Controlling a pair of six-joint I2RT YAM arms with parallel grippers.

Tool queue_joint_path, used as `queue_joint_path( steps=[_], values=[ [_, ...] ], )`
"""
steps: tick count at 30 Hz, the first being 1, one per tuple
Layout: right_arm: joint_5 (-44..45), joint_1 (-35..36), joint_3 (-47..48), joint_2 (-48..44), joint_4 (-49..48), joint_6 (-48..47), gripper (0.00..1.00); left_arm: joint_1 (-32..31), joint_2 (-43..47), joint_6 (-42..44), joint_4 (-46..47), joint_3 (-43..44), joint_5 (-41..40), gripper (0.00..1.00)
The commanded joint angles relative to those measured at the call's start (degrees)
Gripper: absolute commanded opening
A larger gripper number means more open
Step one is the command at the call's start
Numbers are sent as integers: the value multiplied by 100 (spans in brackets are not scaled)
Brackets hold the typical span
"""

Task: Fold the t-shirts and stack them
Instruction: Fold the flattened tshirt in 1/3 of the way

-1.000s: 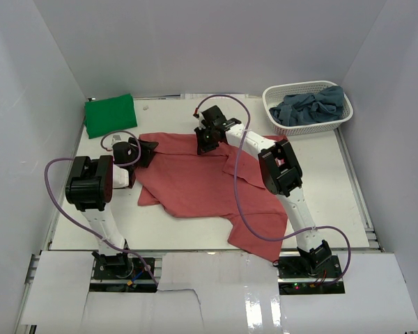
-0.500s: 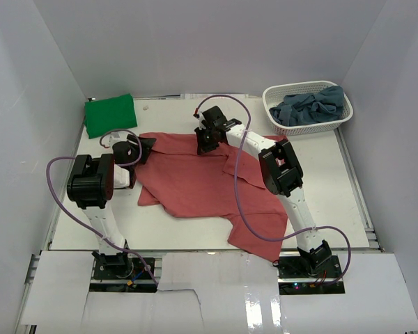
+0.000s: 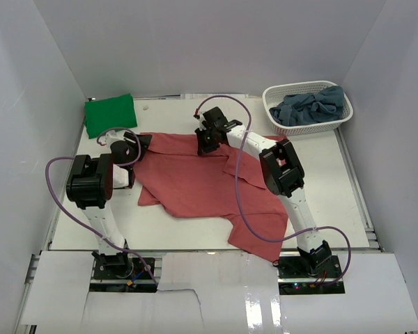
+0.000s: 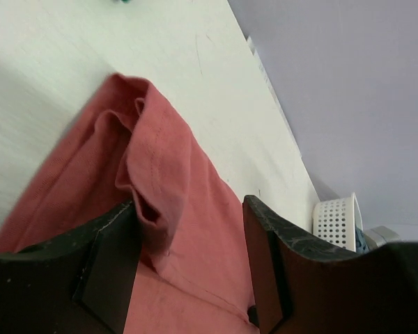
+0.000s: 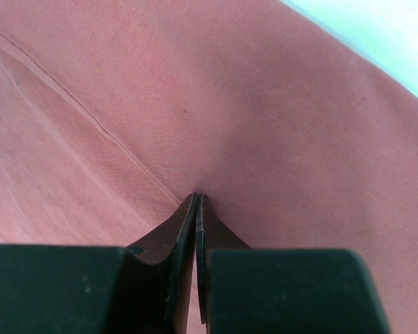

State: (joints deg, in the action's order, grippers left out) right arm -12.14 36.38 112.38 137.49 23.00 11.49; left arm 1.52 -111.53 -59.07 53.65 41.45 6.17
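Note:
A salmon-red t-shirt (image 3: 195, 181) lies spread and crumpled across the middle of the table. My left gripper (image 3: 141, 142) is at its far left corner. In the left wrist view (image 4: 188, 209) the jaws stand apart with a fold of the red shirt (image 4: 167, 160) between them. My right gripper (image 3: 205, 142) is at the shirt's far edge. In the right wrist view (image 5: 196, 198) it is shut, pinching the red cloth (image 5: 265, 104). A folded bright green t-shirt (image 3: 110, 115) lies at the far left corner. Dusty grey-blue t-shirts (image 3: 310, 106) are heaped in the basket.
The white lattice basket (image 3: 275, 118) stands at the far right corner; it also shows in the left wrist view (image 4: 334, 219). White table (image 3: 327, 188) shows to the right of the red shirt and along the near edge. White walls close in the sides and back.
My left gripper has moved a little toward the far left along the shirt's corner. The right gripper and the shirt have hardly moved.

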Motion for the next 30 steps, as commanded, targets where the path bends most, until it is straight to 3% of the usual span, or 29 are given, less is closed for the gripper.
queue_joint_path(
  steps=[1,7,13,18,22,25,30],
  values=[
    [151,-26,-251,-144,442,-155,8,251,394,220,243,56,-161,67],
    [151,-35,-313,-179,442,-182,8,787,518,308,295,38,-46,67],
    [159,-43,-339,-188,451,-191,8,1070,500,194,576,-111,253,49],
    [133,-43,-348,-196,451,-191,8,1061,693,281,568,-181,305,49],
    [124,-43,-348,-249,468,-208,8,1017,895,606,-238,239,866,50],
    [107,-52,-234,-284,529,-217,8,877,1036,1079,-1238,888,1393,44],
    [133,-52,537,-302,837,-278,8,701,1159,1810,-2576,1786,2167,41]
  ],
)
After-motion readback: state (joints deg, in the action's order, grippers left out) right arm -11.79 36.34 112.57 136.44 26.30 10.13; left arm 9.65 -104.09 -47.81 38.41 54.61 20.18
